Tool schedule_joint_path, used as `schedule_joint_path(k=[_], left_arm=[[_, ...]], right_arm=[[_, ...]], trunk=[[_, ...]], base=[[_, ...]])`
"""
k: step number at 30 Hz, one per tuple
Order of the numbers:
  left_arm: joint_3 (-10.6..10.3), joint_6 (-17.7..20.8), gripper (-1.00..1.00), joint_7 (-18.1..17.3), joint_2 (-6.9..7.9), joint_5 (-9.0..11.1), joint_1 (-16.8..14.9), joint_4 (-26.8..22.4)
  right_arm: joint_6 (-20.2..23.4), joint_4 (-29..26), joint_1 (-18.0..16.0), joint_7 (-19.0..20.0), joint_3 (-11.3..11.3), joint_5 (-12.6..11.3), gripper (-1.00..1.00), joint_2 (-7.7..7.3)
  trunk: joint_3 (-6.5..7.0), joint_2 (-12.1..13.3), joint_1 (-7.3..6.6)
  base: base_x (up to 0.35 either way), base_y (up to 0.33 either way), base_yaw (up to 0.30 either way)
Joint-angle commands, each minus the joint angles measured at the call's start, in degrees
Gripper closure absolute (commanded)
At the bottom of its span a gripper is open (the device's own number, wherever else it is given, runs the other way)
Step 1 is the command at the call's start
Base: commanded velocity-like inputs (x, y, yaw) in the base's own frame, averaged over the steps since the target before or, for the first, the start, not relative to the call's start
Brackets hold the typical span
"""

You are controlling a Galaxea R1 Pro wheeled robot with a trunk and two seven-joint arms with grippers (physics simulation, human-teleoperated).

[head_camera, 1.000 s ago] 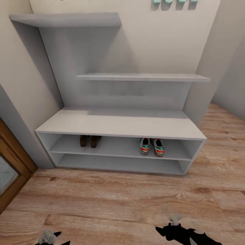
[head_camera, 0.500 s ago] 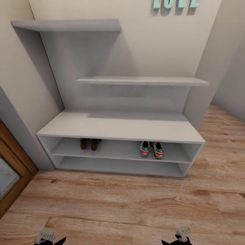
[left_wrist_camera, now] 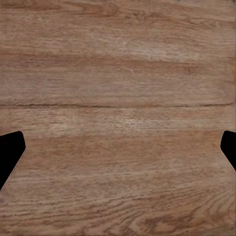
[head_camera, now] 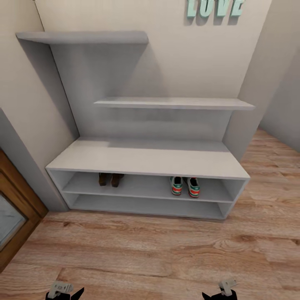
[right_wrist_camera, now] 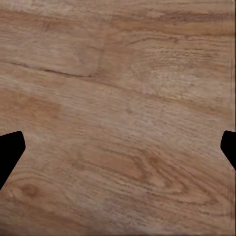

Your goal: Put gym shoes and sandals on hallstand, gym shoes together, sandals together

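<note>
Head view: shoes (head_camera: 184, 186) on hallstand (head_camera: 150, 160) shelf

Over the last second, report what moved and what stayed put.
The view tilted up and drew back: the LOVE letters came into sight, and the rack sits slightly smaller. The right arm pulled back toward the frame's bottom edge. Both grippers, left and right, are open and empty. The sandals and gym shoes stayed on the upper shelf.
</note>
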Motion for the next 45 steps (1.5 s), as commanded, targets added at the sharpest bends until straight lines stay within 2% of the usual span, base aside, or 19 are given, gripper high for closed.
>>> schedule_joint_path(k=[1, 7, 24, 28, 30, 34, 40, 45], left_arm=[[0.3, -0.2, -1.0, -0.3, -0.08, 0.2, 0.0, 0.1], [0.3, -0.7, -1.0, 0.2, -0.28, 0.4, 0.0, 0.2], [0.3, -0.9, -1.0, 0.4, -0.57, 0.5, 0.0, 2.4], [0.3, -0.9, -1.0, 0.4, -0.57, 0.5, 0.0, 2.4], [0.3, -0.9, -1.0, 0.4, -0.57, 0.4, 0.0, 2.4], [0.3, -0.9, -1.0, 0.4, -0.57, 0.4, 0.0, 2.4], [0.3, -0.9, -1.0, 0.4, -0.57, 0.4, 0.0, 2.4], [0.3, -0.9, -1.0, 0.4, -0.57, 0.4, 0.0, 2.4]], right_arm=[[-0.2, 0.1, 0.0, -0.4, 0.5, -0.4, -1.0, -0.08], [-0.2, 0.1, 0.0, -1.9, 0.5, -0.4, -1.0, -0.3], [-0.2, -0.1, 0.1, -2.6, 0.5, -0.4, -1.0, -0.05], [-0.2, 0.0, 0.1, -4.6, 0.5, -0.4, -1.0, -0.14], [0.0, 1.4, 0.5, -8.4, 0.5, -0.4, -1.0, 0.12], [0.0, 2.7, 0.7, -9.7, 0.5, -0.4, -1.0, 0.26], [0.1, 3.6, 1.2, -10.6, 0.5, -0.4, -1.0, 1.43], [0.0, 3.6, 1.3, -10.6, 0.5, -0.4, -1.0, 3.3]], trunk=[[0.14, 0.4, -0.23], [1.22, 2.8, -1.55], [4.27, 9.6, -5.29], [4.99, 11.2, -6.16], [5.35, 12.0, -6.6], [6.06, 13.6, -7.48], [6.06, 13.6, -7.48], [6.06, 13.6, -7.48]], base=[[0.0, 0.0, 0.0], [0.0, 0.0, 0.0], [0.0, 0.0, 0.0], [0.0, 0.0, 0.0], [0.0, 0.0, 0.0], [0.0, 0.0, 0.0], [0.0, 0.0, 0.0], [0.0, 0.0, 0.0]])
